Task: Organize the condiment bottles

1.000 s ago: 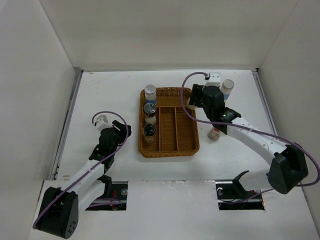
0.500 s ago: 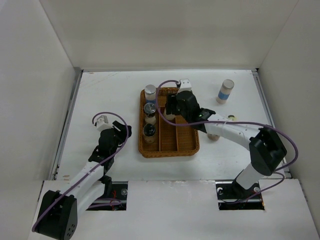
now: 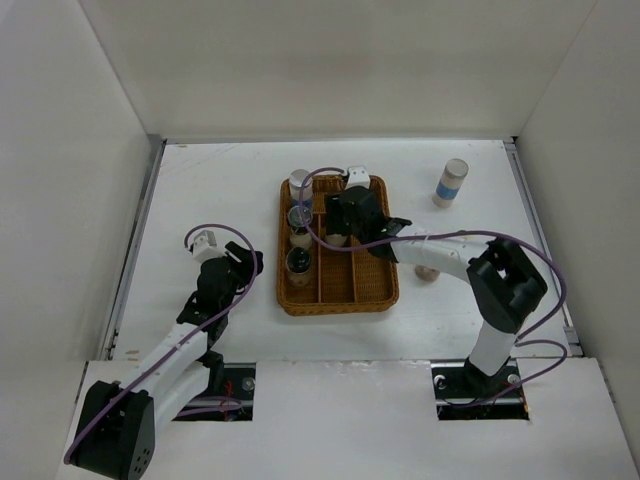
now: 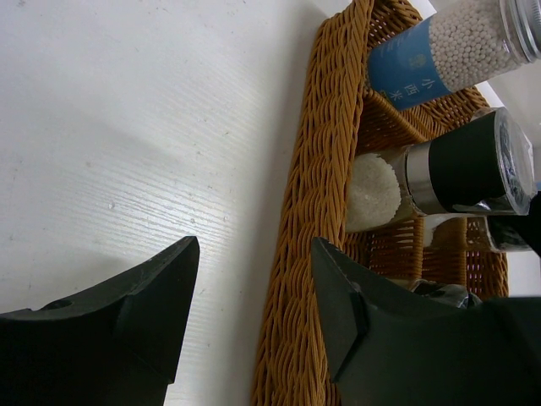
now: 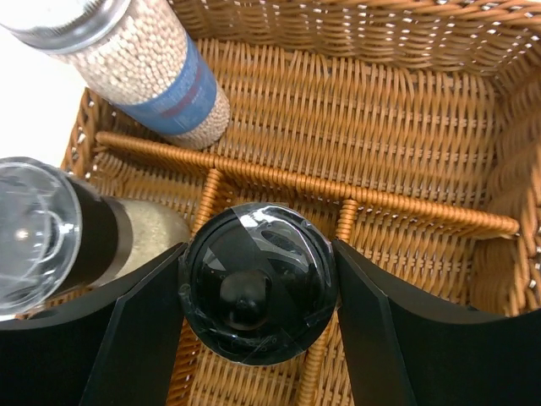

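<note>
The wicker tray (image 3: 372, 282) holds several condiment bottles in its left column: a silver-topped blue-labelled one (image 3: 300, 183), a clear-topped one with cream contents and a dark-capped one (image 3: 299, 215). My right gripper (image 3: 340, 216) hangs over the tray's back part. In the right wrist view my right gripper (image 5: 258, 254) is shut on a dark-capped bottle (image 5: 258, 296), next to the blue-labelled bottle (image 5: 152, 76) and a clear-topped dark grinder (image 5: 51, 237). My left gripper (image 3: 244, 264) is open and empty, and its jaws are over the table, left of the tray.
A silver-topped blue-labelled cylinder (image 3: 449, 182) stands alone at the far right of the table. A pink-capped bottle (image 3: 428, 271) stands right of the tray, partly hidden by my right arm. White walls close in the table on three sides.
My right gripper has swung left from beside the lone blue-labelled cylinder to over the tray's back part. My left arm has not moved.
</note>
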Available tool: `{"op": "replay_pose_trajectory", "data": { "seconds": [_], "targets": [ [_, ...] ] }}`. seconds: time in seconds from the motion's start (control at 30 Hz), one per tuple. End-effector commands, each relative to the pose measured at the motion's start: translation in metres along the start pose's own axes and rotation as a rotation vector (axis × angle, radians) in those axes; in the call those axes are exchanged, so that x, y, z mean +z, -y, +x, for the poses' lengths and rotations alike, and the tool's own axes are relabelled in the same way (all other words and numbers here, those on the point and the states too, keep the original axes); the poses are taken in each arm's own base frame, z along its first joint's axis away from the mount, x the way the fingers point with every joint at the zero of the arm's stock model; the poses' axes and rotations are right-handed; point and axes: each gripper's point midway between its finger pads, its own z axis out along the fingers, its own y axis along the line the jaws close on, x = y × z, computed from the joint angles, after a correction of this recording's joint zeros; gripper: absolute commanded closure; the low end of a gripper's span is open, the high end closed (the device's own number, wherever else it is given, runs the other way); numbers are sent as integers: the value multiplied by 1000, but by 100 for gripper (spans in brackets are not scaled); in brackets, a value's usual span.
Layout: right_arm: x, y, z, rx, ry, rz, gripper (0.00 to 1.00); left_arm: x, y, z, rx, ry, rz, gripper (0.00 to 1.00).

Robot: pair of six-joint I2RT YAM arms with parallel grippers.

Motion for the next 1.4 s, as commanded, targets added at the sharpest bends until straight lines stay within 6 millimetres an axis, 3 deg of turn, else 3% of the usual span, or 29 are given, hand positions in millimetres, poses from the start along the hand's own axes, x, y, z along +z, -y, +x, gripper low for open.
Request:
{"op": "replay_pose_trajectory", "data": {
  "seconds": [0.0,0.17,0.3,0.47,0.57,0.63,0.73,0.83,0.9,1.03,1.23,1.37],
  "targets": [
    [-2,-22,-57,67,174,-40,42,0,2,-1,12,11,23,46],
    [-6,-27,-60,71,178,-52,20,0,2,-1,11,12,22,46],
    [-24,-26,-74,80,203,-65,13,0,3,-1,7,12,24,46],
    [-60,-9,-88,103,253,-64,18,1,9,-5,3,21,38,46],
    [-86,24,-89,129,284,-26,37,0,13,-8,-1,28,49,46],
    [-104,52,-83,144,297,26,57,0,13,-8,-3,29,50,46],
    [-129,92,-69,159,288,114,66,0,13,-7,-8,30,53,46],
    [-153,126,-50,163,250,205,60,1,16,-7,-12,33,63,46],
    [-168,148,-33,157,216,273,43,1,20,-8,-15,34,75,46],
    [-181,174,-9,167,182,395,27,1,33,-9,-13,32,105,46],
    [-174,193,33,189,52,510,25,0,43,-5,3,17,131,46],
    [-167,199,45,234,31,515,25,0,39,-1,-1,13,130,46]
  ]
}}
